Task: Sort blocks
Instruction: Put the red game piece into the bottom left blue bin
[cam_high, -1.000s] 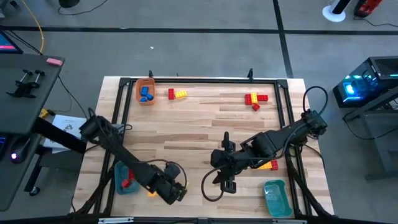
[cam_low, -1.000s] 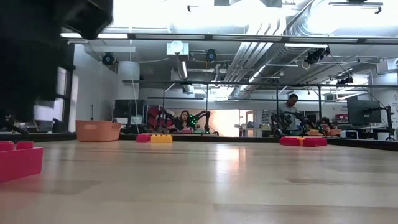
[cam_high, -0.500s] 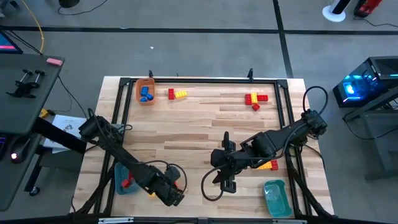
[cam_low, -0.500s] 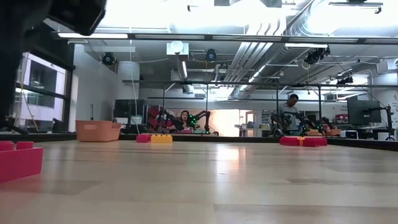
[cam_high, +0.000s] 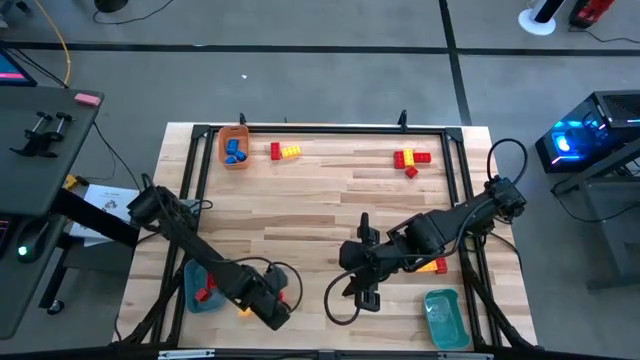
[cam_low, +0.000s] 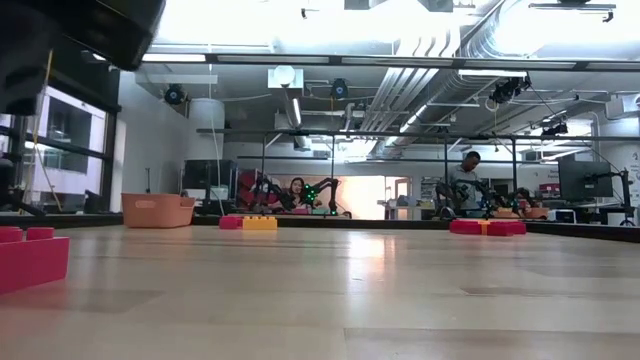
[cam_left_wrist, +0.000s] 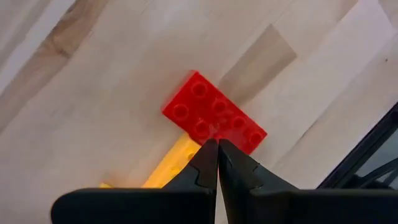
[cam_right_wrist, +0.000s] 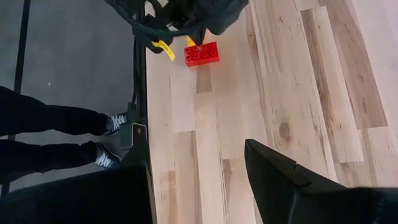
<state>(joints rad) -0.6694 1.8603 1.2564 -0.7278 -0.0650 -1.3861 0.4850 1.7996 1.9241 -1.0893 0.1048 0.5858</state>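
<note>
Down at the near-left corner of the wooden table (cam_high: 330, 195), the left end effector (cam_left_wrist: 217, 151) has its two dark fingers pressed flat together, tips at the edge of a red block (cam_left_wrist: 213, 113) lying studs-up; nothing sits between the fingers, so the block seems missed or pinched only at its rim. A yellow block (cam_left_wrist: 169, 167) lies against the red one, partly under the fingers. Just beside this spot is a teal tray (cam_high: 197, 293) already holding a red piece, probably the intended destination. The right end effector (cam_high: 366, 295) waits near the table's middle front, fingers parted and empty. More red and yellow blocks (cam_high: 411, 160) rest along the far edge, still unsorted, while blue ones fill the orange tray (cam_high: 235, 147).
</note>
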